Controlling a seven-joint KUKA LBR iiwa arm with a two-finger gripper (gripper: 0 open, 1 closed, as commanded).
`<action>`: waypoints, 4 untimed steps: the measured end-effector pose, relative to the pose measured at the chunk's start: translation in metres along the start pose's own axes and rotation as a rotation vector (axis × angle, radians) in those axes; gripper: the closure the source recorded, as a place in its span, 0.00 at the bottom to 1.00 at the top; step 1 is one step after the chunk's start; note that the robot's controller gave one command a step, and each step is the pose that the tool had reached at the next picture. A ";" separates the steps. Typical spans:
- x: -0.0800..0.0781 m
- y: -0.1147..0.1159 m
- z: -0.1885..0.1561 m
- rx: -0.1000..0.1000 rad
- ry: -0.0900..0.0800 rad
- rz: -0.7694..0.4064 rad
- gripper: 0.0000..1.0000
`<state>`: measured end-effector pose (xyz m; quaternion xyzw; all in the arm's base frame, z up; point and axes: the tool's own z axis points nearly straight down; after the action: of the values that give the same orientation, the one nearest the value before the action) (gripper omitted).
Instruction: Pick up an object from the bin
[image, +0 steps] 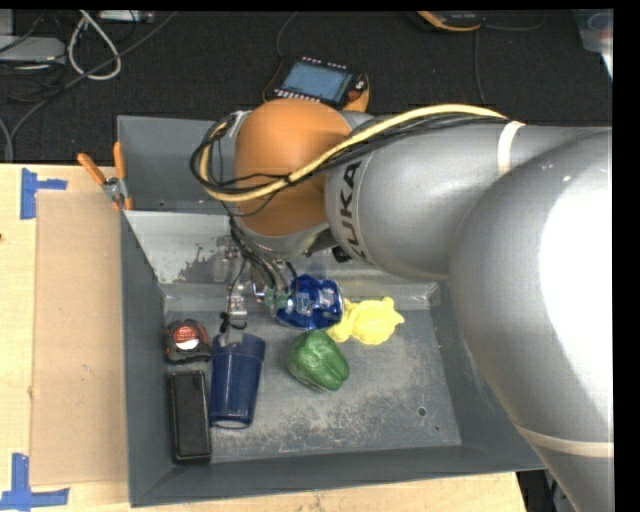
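Observation:
My gripper hangs under the arm's wrist in the back middle of the bin, open, with nothing between its fingers. Its left fingertip is just above the rim of a dark blue cup that lies on its side. A blue translucent thing sits right beside the other finger. To the left of the cup's rim rests a red and black tape measure.
A green pepper-shaped toy and a yellow toy lie to the right of the gripper. A black oblong block lies along the bin's left wall. The arm covers the bin's right side and back.

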<state>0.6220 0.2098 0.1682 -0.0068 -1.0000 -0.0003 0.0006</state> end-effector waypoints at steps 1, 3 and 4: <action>0.000 0.000 0.000 0.000 0.000 0.000 0.00; 0.039 0.004 0.064 0.000 0.001 -0.191 0.00; 0.039 0.008 0.069 0.001 0.000 -0.251 0.00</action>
<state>0.5832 0.2187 0.0993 0.1183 -0.9930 0.0003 0.0006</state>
